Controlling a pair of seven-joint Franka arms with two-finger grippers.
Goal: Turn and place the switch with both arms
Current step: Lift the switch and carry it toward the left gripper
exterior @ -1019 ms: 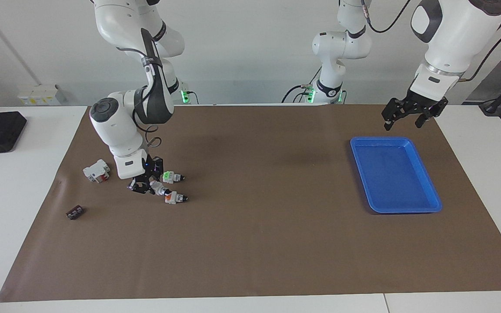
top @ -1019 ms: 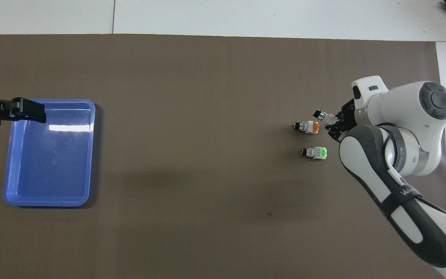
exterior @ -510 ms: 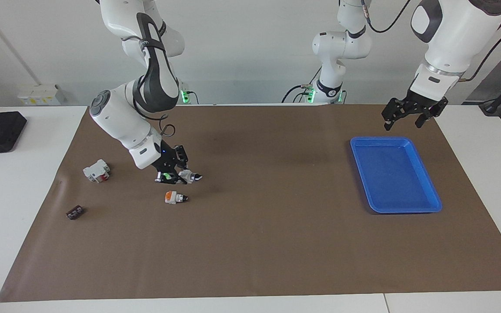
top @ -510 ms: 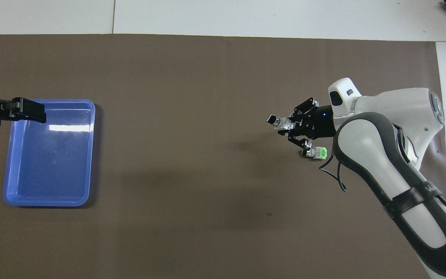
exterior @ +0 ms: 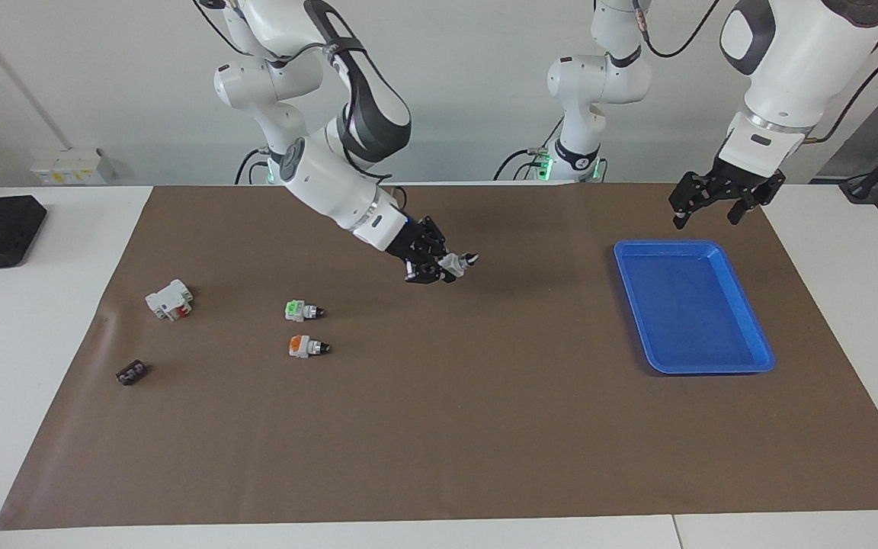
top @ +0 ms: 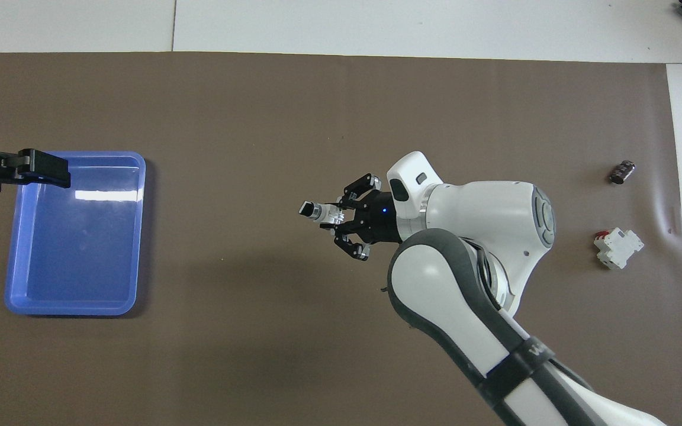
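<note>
White switch (exterior: 456,263) pinched in right gripper (exterior: 439,268), knob end outward, airborne over mat. Left gripper (exterior: 716,206) spread, empty, above tray (exterior: 744,358) edge.

Small white blocky switch (exterior: 456,264), black round knob end pointing toward the left arm's end of the table and tipped slightly upward in the facing view. Raised above the brown mat around the middle of the table, clear of the surface, pinched by its white body between the fingertips of the right gripper (exterior: 443,267). Purple mark not discernible; black knob end jutting out past the fingertips.
</note>
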